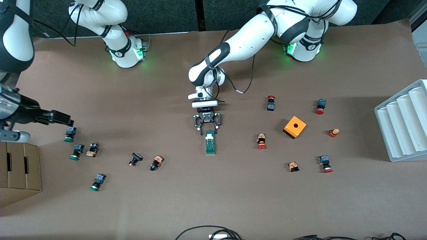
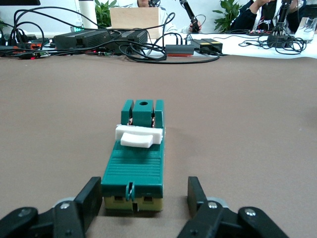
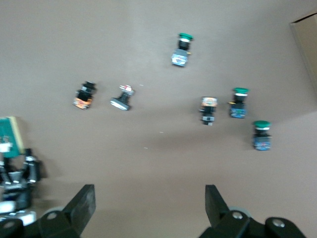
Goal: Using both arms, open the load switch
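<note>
Dark-green plastic marks the load switch (image 1: 210,142), lying flat near the middle of the brown table (image 1: 213,200), its white piece (image 2: 138,136) toward the end nearest the robots' bases. The left hand (image 1: 207,128) sits low at the switch's end nearest the bases; in the left wrist view its 2 fingers (image 2: 89,201) stand on either side of that end, narrowed close to it, though I cannot tell whether they touch. The right hand (image 1: 61,117) hangs spread wide over the green-capped push buttons (image 1: 74,148) at the right arm's end of the table, holding nothing.
</note>
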Robot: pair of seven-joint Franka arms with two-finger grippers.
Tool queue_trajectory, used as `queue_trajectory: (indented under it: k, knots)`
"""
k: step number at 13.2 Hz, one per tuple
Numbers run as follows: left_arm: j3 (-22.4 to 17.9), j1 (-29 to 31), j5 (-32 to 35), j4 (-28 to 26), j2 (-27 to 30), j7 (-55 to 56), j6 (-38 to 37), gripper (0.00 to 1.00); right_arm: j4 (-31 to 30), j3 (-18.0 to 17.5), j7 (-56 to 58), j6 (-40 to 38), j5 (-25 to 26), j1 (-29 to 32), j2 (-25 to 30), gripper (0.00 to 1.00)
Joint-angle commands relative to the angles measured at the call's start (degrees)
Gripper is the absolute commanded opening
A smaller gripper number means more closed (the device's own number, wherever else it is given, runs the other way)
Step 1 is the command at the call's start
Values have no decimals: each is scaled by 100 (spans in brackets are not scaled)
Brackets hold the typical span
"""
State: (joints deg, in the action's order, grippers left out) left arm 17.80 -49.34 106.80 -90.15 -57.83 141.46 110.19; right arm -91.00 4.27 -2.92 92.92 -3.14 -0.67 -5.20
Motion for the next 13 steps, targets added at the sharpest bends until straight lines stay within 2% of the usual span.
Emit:
queue_trajectory:
  k: [1, 11, 13]
  knots:
    - [-57, -67, 34, -55, 0, -66, -85, 77, -164, -49, 186, -81, 270, 58, 186, 100]
    - [-57, -14, 43, -310, 219, -242, -94, 75, 47, -57, 212, -72, 376, 75, 89, 100]
    - [-48, -23, 34, -301, 219, -233, -103, 79, 65, -49, 195, -20, 376, 75, 54, 100]
